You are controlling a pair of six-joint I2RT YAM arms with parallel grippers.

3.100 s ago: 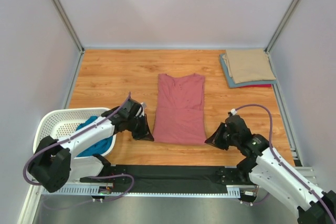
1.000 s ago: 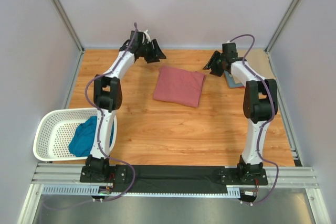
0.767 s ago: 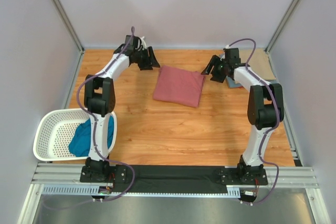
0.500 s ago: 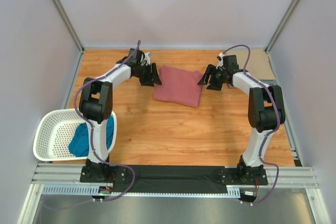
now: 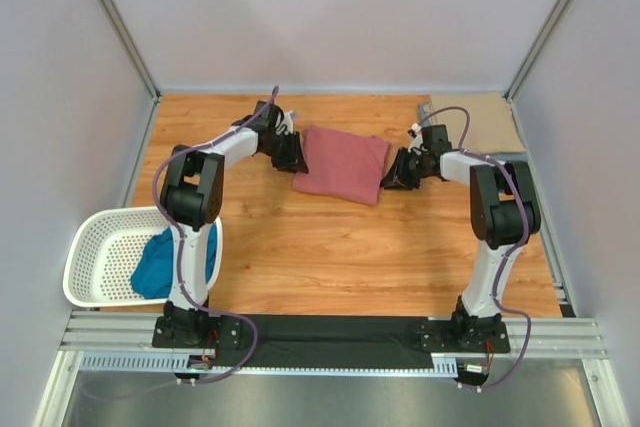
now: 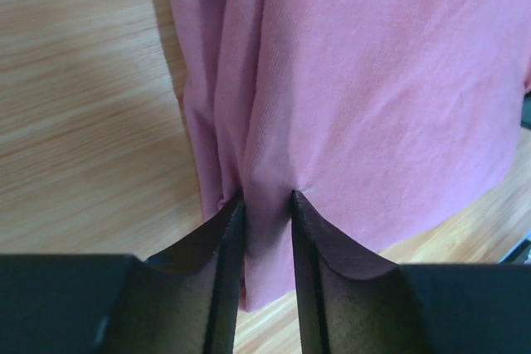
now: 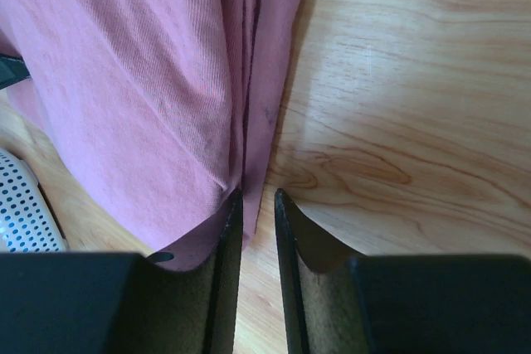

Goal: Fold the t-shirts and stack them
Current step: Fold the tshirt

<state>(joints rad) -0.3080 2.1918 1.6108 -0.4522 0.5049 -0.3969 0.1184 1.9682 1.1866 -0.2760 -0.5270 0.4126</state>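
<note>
A folded rose-red t-shirt (image 5: 342,165) lies at the back middle of the wooden table. My left gripper (image 5: 290,155) is at its left edge. In the left wrist view a pinched fold of the shirt (image 6: 373,80) fills the gap of the left gripper (image 6: 265,196), puckering at the tips. My right gripper (image 5: 396,175) is at the shirt's right edge. In the right wrist view the layered edge of the shirt (image 7: 141,64) runs into the narrow gap of the right gripper (image 7: 257,192), with a sliver of wood beside it. A stack of folded t-shirts (image 5: 482,119), tan on top, sits back right.
A white perforated basket (image 5: 100,222) stands at the front left with a teal t-shirt (image 5: 165,259) inside; its rim (image 7: 21,205) shows in the right wrist view. Grey walls and metal posts close in the table at the back and sides.
Both grippers came down from the back of the table to the rose-red shirt's left and right edges, and their jaws narrowed onto the cloth. The shirt has gone from spread out to folded.
</note>
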